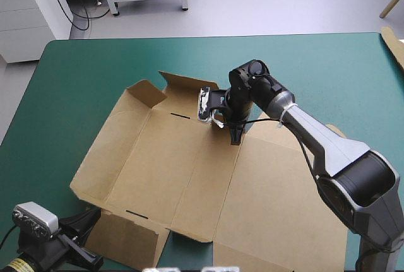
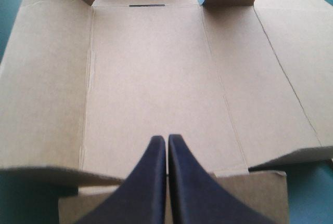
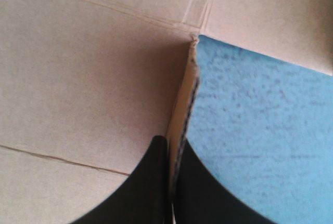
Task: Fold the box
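The right arm's jaws are pinched almost together on the edge of a raised flap point(image 3: 183, 99) near the far side of the cut brown cardboard box sheet point(image 1: 183, 177). The sheet lies mostly flat mid-tabletop on the teal-green cover point(image 1: 88, 70). The left arm's jaws are pressed together, gripping nothing, above the sheet's near flap point(image 2: 255, 193).

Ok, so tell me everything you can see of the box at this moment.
The box is a cut sheet of plain brown board, creased into panels, lying mostly flat and open on the teal-green table. Two short slots are cut by its far and near creases. At the far side, flaps stand partly raised. The right gripper is shut on a flap edge there. The left gripper is shut over the near edge; whether it touches the board is unclear.
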Robot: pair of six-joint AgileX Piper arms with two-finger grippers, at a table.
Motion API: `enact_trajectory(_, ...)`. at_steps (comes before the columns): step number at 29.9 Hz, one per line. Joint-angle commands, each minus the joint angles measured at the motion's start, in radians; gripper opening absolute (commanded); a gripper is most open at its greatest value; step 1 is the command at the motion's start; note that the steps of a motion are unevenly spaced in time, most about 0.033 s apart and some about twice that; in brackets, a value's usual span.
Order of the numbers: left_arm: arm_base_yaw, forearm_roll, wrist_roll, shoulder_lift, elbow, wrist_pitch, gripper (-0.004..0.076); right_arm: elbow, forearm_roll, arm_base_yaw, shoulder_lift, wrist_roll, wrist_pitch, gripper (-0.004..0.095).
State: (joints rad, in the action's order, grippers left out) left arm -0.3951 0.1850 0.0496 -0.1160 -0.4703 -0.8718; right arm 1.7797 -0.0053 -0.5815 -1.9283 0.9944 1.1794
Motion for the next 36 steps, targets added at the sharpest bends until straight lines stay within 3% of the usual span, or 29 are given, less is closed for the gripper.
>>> enact_trajectory(1, -0.007, 0.02, -0.005, -0.018, -0.025, 0.072, -0.0008, 0.033, 0.02, -0.03, 0.051, 0.101, -0.01, -0.0022)
enact_trajectory(7, -0.007, 0.02, -0.005, -0.018, -0.025, 0.072, -0.0008, 0.036, 0.005, -0.036, -0.012, 0.117, -0.043, -0.0022)
enact_trajectory(16, -0.007, 0.02, -0.005, -0.018, -0.025, 0.072, -0.0008, 0.038, -0.088, -0.036, -0.079, 0.076, -0.192, -0.0022)
enact_trajectory(30, -0.007, 0.02, -0.005, -0.018, -0.025, 0.072, -0.0008, 0.038, -0.109, -0.036, -0.084, 0.118, -0.228, -0.0019)
enact_trajectory(33, -0.007, 0.02, -0.005, -0.018, -0.025, 0.072, -0.0008, 0.038, -0.109, -0.036, -0.084, 0.118, -0.22, 0.0015)
enact_trajectory(36, -0.007, 0.02, -0.005, -0.018, -0.025, 0.072, -0.0008, 0.04, -0.109, -0.036, -0.08, 0.118, -0.205, 0.0142)
